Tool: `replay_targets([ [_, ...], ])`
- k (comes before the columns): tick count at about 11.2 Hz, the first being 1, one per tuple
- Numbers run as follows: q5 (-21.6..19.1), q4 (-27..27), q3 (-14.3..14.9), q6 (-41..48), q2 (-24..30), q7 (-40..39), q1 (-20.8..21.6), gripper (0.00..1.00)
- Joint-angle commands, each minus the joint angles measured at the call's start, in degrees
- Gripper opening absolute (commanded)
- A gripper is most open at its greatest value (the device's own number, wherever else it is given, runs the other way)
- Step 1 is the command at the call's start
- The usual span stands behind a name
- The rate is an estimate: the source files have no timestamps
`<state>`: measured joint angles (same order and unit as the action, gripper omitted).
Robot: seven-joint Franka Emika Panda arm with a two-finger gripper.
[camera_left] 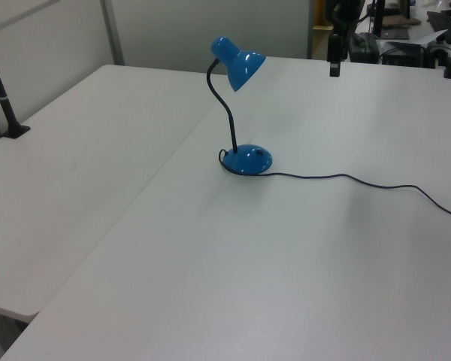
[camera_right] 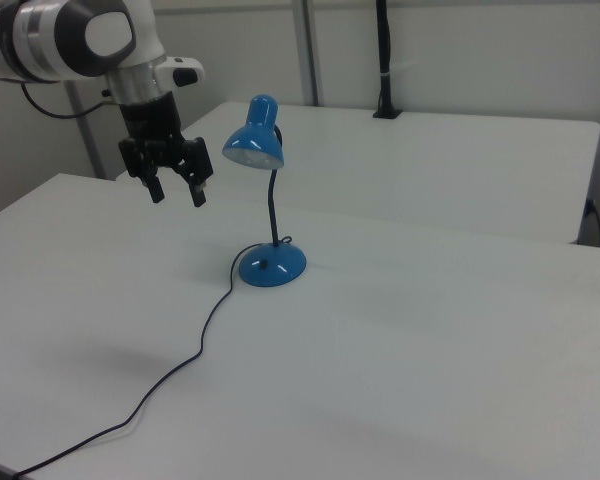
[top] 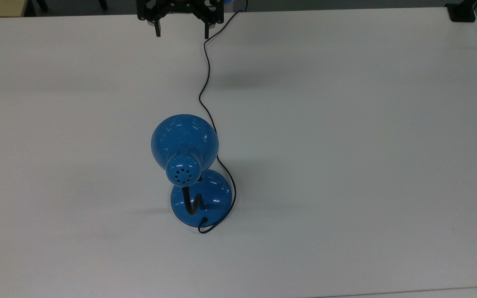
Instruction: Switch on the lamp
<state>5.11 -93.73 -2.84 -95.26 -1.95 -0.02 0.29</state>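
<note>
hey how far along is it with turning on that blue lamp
Nothing looks done: the lamp is dark. The gripper hangs in the air, jaws open and empty, apart from the lamp on the right view's left. Left to do: reach the lamp and work its switch, possibly on the base.

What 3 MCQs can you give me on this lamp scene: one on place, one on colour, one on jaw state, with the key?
1. Where is the gripper relative to the lamp?
A. pressing its base
B. in the air, apart from it, on the right view's left
C. clamped on the shade

2. What colour is the lamp's cord?
A. black
B. white
C. red

3. How do the jaws stand?
A. shut on the cord
B. shut, empty
C. open, empty

Key:
1 B, clear space shows between gripper and shade.
2 A, a thin dark line runs across the white table.
3 C, the top view shows a wide gap between the fingers, nothing in it.
</note>
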Motion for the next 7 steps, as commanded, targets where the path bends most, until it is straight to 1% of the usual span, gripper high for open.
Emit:
replay_targets([
  [1,-0.8,-0.1,0.4,1.3,0.5,-2.6,0.2,0.27],
  [2,-0.8,-0.2,0.4,1.2,0.4,-2.7,0.2,0.12],
  [3,-0.8,-0.2,0.4,1.0,0.3,-2.8,0.2,0.03],
  [4,-0.8,-0.2,0.4,1.0,0.1,-2.8,0.2,0.0],
  [7,-1.0,-0.6,0.4,-0.8,-0.3,-4.1,0.2,0.0],
])
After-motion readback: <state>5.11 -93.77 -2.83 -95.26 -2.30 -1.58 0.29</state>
